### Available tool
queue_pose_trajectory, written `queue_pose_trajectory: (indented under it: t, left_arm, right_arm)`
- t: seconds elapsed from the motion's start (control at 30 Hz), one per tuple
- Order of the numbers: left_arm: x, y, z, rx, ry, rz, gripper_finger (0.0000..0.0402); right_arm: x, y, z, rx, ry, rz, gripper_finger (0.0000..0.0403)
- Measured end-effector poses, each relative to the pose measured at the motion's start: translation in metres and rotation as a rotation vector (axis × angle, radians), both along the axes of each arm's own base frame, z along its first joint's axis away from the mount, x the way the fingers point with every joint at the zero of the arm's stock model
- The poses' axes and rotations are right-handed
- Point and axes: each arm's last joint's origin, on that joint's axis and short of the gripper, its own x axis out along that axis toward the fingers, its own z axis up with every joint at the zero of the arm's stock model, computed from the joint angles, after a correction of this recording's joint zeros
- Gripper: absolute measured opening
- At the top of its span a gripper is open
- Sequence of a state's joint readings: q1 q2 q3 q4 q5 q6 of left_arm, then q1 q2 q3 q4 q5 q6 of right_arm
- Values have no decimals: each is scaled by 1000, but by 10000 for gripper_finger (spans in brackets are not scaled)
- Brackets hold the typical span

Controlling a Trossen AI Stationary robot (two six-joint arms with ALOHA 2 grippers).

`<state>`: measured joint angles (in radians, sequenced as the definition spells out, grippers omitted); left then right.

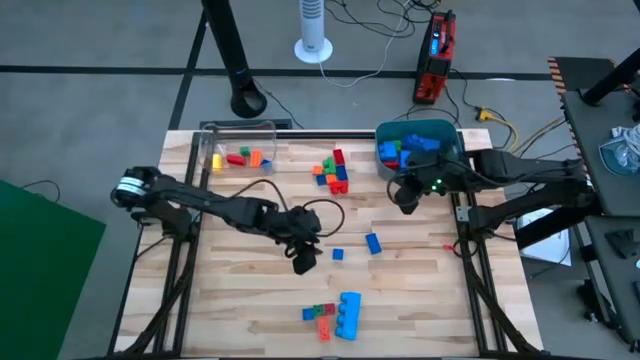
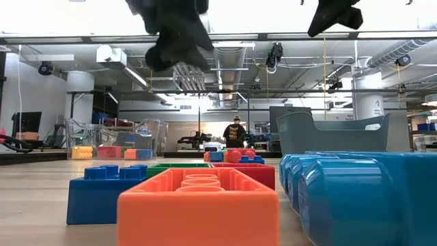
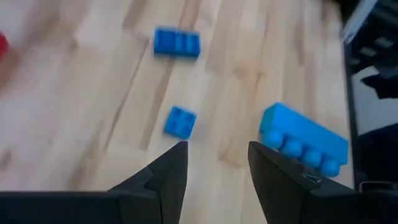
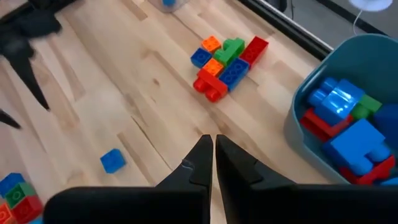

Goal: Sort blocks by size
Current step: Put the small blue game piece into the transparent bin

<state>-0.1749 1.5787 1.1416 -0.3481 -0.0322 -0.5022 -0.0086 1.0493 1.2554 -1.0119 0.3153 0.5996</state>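
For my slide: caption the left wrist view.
Open left hand hovers above a small blue block on the wooden table.

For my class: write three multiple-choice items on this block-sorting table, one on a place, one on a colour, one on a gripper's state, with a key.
1. Where does the teal tub stand?
A. far right corner of the table
B. near left corner
C. table centre

2. What colour is the long four-stud block near the front edge?
A. yellow
B. light blue
C. green

3. How are the left gripper's fingers?
A. shut on a block
B. open, holding nothing
C. shut, empty

Key: 1 A, the high view shows it by the right gripper. 2 B, seen from above and from the left wrist. 3 B, the left wrist view shows a gap with bare wood between them.
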Motion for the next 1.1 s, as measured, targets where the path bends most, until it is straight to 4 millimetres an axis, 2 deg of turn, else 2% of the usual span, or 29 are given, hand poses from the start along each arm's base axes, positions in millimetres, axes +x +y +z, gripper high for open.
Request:
queue_pose_trajectory:
  t: [0.17,0.33,0.43,0.57,0.67,0.8,0.97,1.1]
  left_arm:
    - [11,-2,-19,-13,36,-11,147]
    - [28,-4,-40,43,31,-31,142]
    - [38,-1,-55,53,91,-19,151]
    - [55,3,-60,96,121,-47,181]
    - [70,2,-61,176,130,-137,214]
    - [86,0,-72,258,195,-239,256]
    - [98,-2,-91,305,242,-309,289]
    - [99,-2,-97,304,255,-308,295]
  right_arm:
    - [-12,0,-3,4,-19,-6,13]
    - [-16,0,-8,5,-23,-7,13]
    - [-17,0,-12,14,-27,-16,13]
    - [-17,0,-16,21,-17,-23,13]
    - [-17,0,-17,24,-17,-21,13]
    - [-16,0,-17,28,-29,-17,13]
    - [-16,1,-17,45,-30,-4,13]
    - [-16,1,-17,48,-32,1,13]
